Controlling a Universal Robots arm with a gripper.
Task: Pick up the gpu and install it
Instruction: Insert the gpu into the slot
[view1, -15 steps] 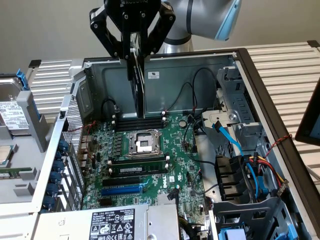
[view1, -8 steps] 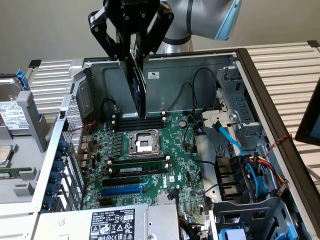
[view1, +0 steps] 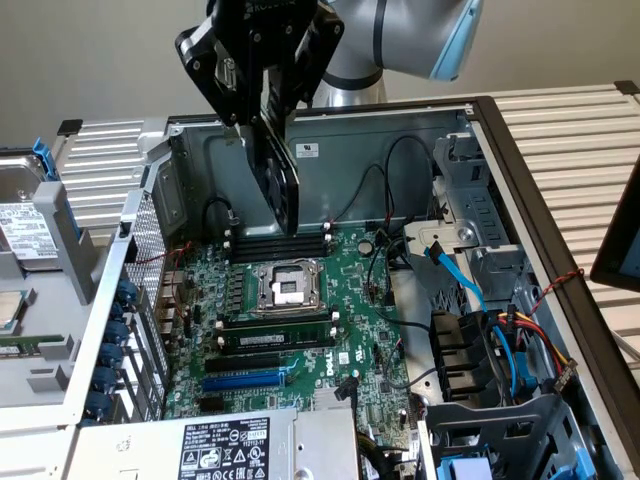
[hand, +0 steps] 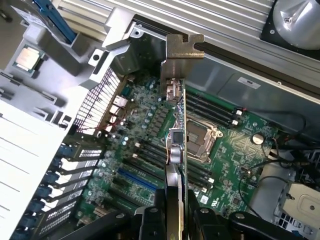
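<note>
My gripper (view1: 262, 85) is shut on the gpu (view1: 279, 178), a card with a black fan shroud, and holds it on edge in the air above the open computer case. The card hangs over the back part of the green motherboard (view1: 330, 330), above the RAM slots and CPU socket (view1: 285, 285). In the wrist view the gpu (hand: 178, 127) shows edge-on between my fingers (hand: 150, 220), its silver bracket (hand: 182, 52) pointing away from them. The blue expansion slot (view1: 243, 380) (hand: 136, 178) lies free on the board, nearer the power supply.
A power supply (view1: 220, 445) sits along the case's near side in the exterior view. Cables and a blue SATA lead (view1: 458, 278) crowd the exterior view's right. A hard drive (view1: 25, 225) and a loose CPU (hand: 25, 59) lie outside the case beyond its perforated rear wall (view1: 150, 290).
</note>
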